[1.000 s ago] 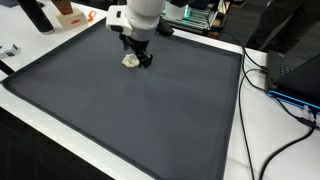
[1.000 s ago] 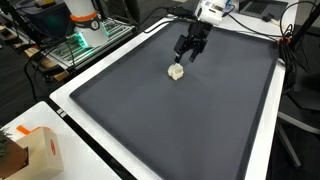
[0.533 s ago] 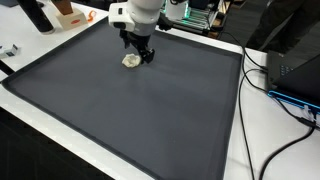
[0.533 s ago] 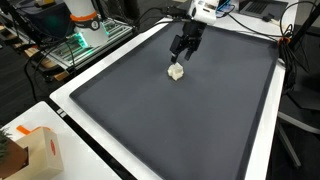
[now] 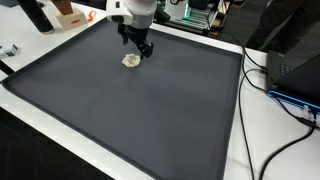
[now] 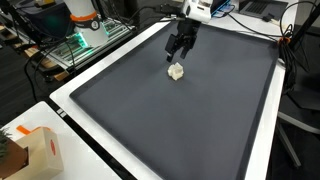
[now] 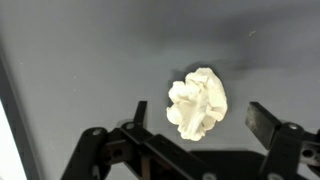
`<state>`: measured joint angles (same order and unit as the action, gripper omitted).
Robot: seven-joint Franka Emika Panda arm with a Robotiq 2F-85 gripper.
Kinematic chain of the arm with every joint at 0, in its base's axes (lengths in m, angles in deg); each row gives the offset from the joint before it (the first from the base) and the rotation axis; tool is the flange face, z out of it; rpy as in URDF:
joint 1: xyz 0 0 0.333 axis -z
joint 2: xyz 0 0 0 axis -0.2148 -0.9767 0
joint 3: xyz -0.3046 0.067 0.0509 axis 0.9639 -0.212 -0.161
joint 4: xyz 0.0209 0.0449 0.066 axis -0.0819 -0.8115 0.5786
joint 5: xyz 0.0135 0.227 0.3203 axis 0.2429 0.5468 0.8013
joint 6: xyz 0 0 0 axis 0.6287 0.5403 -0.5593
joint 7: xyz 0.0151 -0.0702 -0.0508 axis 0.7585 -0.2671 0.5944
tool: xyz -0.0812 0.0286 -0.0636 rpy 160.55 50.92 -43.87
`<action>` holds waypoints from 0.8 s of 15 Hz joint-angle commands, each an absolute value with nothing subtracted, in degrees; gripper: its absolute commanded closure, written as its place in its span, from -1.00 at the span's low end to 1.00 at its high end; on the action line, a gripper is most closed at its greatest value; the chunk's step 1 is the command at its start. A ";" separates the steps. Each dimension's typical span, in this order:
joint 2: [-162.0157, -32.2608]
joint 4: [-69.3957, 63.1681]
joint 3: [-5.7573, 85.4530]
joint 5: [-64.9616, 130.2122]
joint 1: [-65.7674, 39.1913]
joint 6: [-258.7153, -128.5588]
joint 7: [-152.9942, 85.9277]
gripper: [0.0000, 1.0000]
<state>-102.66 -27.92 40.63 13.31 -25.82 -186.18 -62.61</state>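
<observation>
ITEM 1 – gripper point(image 5: 143, 48): hanging from the white arm over the far part of the mat, pointing down. Jaws standing fully apart, gripping nothing. In the wrist view both black fingers point(image 7: 268, 125) are showing at the bottom of frame w/ a clear gap btwn them.

ITEM 2 – paper wad point(image 5: 131, 61): small crumpled cream-white ball, lying loose on the mat. In both ext. views it is sitting just below and slightly to one side of the fingertips, not touching them. In the wrist view the paper wad point(image 7: 197, 103) is appearing btwn the two fingers, resting on the surface beneath and casting a faint shadow.

ITEM 3 – mat point(image 5: 150, 110): large dark grey sheet w/ a raised edge, covering most of the table top.

ITEM 4 – table point(image 5: 238, 110): white, showing as a border around the mat.

ITEM 5 – cardboard box point(image 6: 35, 150): sitting at a table corner, well apart from the wad.

ITEM 6 – cables point(image 5: 265, 70): black, trailing over the table edge beside the mat.
</observation>
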 commanded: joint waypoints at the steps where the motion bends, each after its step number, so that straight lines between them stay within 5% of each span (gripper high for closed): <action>1: -100.20 -31.03 39.26 15.13 -23.48 -188.07 -59.14 -1.00; 12: -98.23 -30.35 37.71 25.66 -18.97 -187.14 -49.26 -1.00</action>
<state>-99.90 -29.20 38.97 22.10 -20.98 -186.75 -52.52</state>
